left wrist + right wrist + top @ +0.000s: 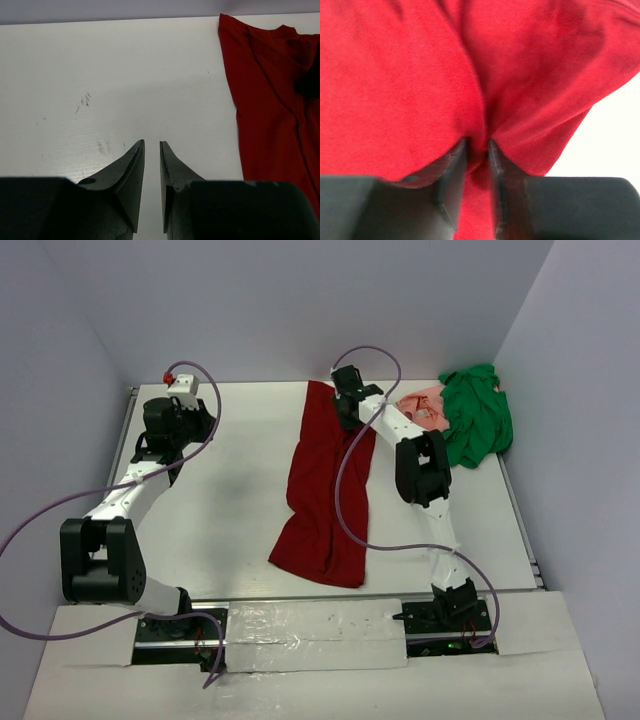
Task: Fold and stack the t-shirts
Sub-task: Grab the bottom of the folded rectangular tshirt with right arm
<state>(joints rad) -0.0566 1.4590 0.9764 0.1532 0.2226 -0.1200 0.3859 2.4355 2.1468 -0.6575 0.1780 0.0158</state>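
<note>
A: The right hand (477, 145) is down at the far end of the large dark red cloth t-shirt (325, 500). The wrist view shows both fingers opening around a raised ridge of red fabric.

B: That shirt lies as a long, rumpled strip down the middle of the white counter (230, 490), running from far edge to near edge. It looks doubled lengthwise. I read this as the start of carrying the far end down to the near hem.

A: Agreed. But the pinch would be narrow, a single ridge toward the cloth's right edge, with bare counter showing just beside it. If it lifts from there alone, the other corner will likely sag and twist.

B: That's the job for the left hand (152, 145). It hovers over bare counter well to the left of the shirt, fingers drawn almost together with nothing between them. It would need to spread them and take the opposite far corner.

A: Then lift just clear, travel straight toward the bases, and lay edge on edge. Soft knit drags, so low and slow is best.

B: The other two shirts sit in the far right corner. The bright green cloth t-shirt (478, 420) is heaped by the wall, and the small salmon-pink cloth t-shirt (424, 405) touches its left side, just beside the right arm. That elbow must not snag them.
</note>
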